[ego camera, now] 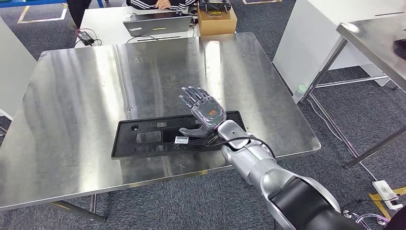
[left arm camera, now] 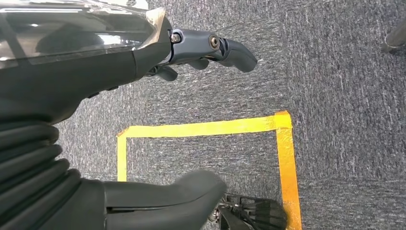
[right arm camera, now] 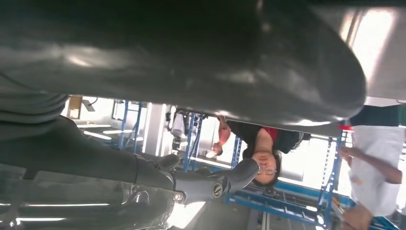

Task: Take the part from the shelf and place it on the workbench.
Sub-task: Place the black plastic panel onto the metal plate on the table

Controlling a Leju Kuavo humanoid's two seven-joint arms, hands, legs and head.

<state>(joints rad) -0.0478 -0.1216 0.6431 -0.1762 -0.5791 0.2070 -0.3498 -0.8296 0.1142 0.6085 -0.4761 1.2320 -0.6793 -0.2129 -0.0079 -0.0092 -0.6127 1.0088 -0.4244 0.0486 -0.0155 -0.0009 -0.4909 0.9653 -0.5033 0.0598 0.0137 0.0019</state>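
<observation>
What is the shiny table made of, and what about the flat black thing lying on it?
The table looks like stainless steel: silver, brushed, with streaky reflections of the lights. The flat black part seems to be moulded plastic, matte and dull, with cut-out holes and raised edges, though painted metal can't be ruled out. The right hand is open just above its end.

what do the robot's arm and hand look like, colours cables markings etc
The right arm is glossy silver with a black upper section, and a thin black cable loops past the wrist. The right hand has dark grey fingers and a grey back with a small orange marking. The left hand has a black ribbed cover.
</observation>
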